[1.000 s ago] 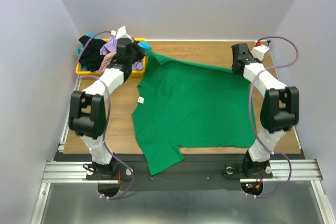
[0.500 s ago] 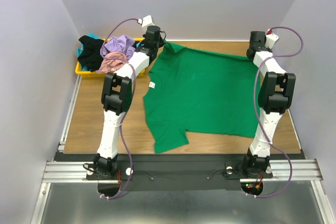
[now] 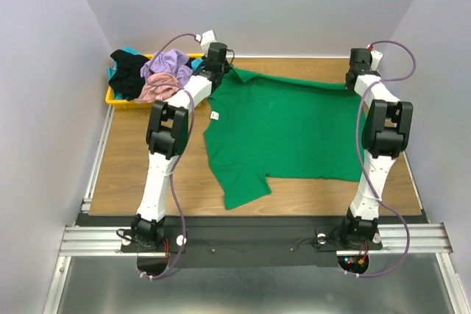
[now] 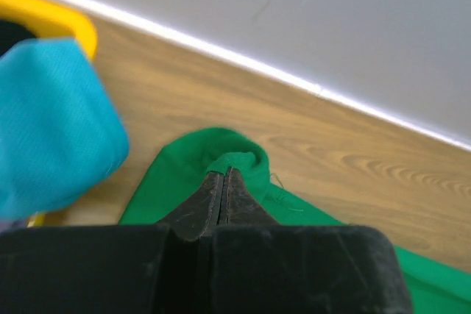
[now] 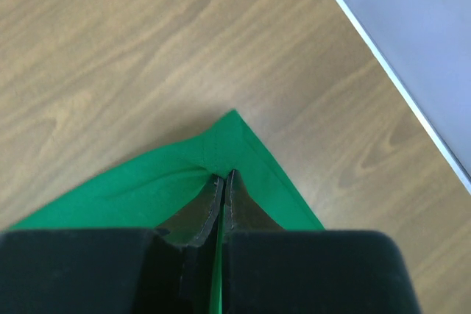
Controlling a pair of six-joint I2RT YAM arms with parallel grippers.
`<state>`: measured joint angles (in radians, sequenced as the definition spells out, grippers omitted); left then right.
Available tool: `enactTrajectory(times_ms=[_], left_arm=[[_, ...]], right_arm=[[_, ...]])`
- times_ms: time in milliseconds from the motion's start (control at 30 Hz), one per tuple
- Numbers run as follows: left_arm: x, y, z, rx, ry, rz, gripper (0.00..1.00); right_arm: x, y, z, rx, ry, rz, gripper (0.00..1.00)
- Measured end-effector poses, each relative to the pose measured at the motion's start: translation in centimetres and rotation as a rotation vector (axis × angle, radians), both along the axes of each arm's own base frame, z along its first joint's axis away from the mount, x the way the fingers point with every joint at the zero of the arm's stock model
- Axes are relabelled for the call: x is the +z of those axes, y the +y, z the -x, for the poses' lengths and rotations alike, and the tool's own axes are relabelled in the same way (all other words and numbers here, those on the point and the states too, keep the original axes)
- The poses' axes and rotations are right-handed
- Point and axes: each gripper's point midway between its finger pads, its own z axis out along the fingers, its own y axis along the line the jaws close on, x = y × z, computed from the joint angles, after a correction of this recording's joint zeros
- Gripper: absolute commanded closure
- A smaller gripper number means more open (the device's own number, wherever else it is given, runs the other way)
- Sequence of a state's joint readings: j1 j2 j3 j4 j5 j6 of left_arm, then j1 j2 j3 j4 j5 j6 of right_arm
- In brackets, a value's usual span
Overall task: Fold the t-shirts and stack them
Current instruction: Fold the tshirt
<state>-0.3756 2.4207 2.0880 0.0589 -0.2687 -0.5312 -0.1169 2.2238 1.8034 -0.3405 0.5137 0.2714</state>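
- Fingers [image 4: 212,198] of the left gripper [image 4: 224,174] are pressing together, and they are pinching a small raised fold of the green t-shirt [image 3: 287,130] between them.
- This pinched fold is lying just beside the right end of the yellow tray [image 3: 110,98], close to the far wall.
- Across from it, the right gripper [image 5: 223,179] is clamping the far corner of the same green cloth, with its jaws closed on the hem and no gap showing between them.
- That corner is sitting well apart from the yellow tray, on the side of the table [image 3: 140,174] opposite to it.
- Between the two grippers the far edge of the green t-shirt is running in a nearly straight line, going away from the tray.
- From this edge the rest of the green t-shirt is lying spread flat on the wood, reaching toward the arm bases, which are nearer than the tray.
- One sleeve [image 3: 246,187] is pointing toward the near edge, far from the tray.
- A small white label [image 3: 215,116] is showing on the side of the shirt which is facing the tray.
- Inside the tray other shirts are lying in a loose heap: a black t-shirt [image 3: 125,75], a lavender t-shirt [image 3: 168,62], a pink t-shirt [image 3: 154,92] and a teal t-shirt [image 4: 51,130].
- The teal one is hanging over the right end of the tray, near the left gripper.
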Motion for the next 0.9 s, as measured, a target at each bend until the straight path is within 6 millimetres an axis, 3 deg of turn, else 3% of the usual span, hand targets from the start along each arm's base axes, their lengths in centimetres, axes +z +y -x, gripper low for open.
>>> enactTrajectory(times_ms=[100,333,900], left_arm=[[-1.3,0.4,1.5,0.009,0.048,0.002,1.0],[-3.5,1.5,7.8,0.048,0.209,0.055,1.0],[-2.2,0.4,16.4,0.153,0.336,0.172,1.0]], right_arm=[[0.3,0.4,1.3,0.012,0.011,-0.011,1.0],[1.1,0.9,4.1,0.027,0.032,-0.016,0.99],[3.0,1.3,7.4,0.074,0.065,0.011,1.0]])
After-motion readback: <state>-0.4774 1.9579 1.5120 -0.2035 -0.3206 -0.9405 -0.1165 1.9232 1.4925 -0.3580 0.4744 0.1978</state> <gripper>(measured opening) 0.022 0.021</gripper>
